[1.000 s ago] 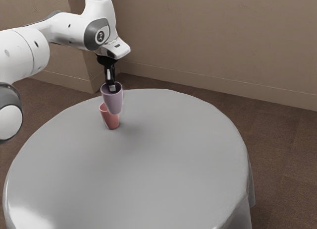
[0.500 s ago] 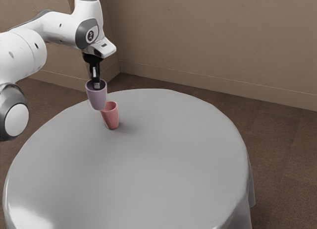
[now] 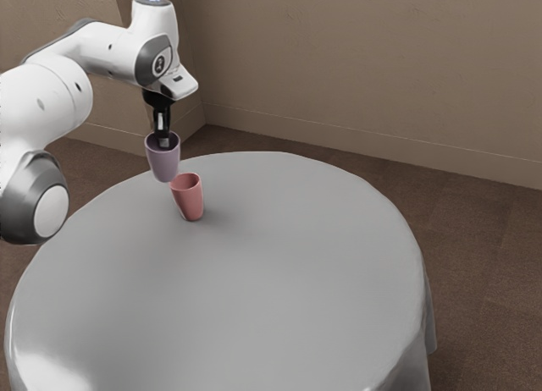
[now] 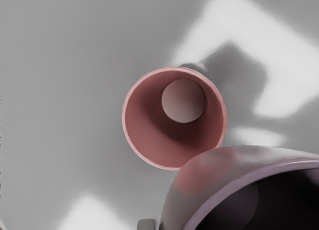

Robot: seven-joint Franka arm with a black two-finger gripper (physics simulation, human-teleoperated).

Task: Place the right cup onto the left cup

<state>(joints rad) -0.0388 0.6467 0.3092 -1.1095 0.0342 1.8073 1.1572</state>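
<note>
Up slightly since the earlier frame, the purple cup (image 3: 163,162) hangs upper left in the exterior view, its wall pinched between the jaws; the pink cup (image 3: 190,201) stands on the surface (image 3: 254,281), lower and further right there, so sideways alignment likely comes first.

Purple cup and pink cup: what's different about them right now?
The purple cup is a dusty purple, while the pink cup is a reddish pink. The purple cup hangs in the air from the end effector; the pink cup stands on the table. In the wrist view, the purple cup's inside looks nearly black, while the pink cup's round bottom shows clearly. Both have their mouths up and narrow toward the base.
</note>
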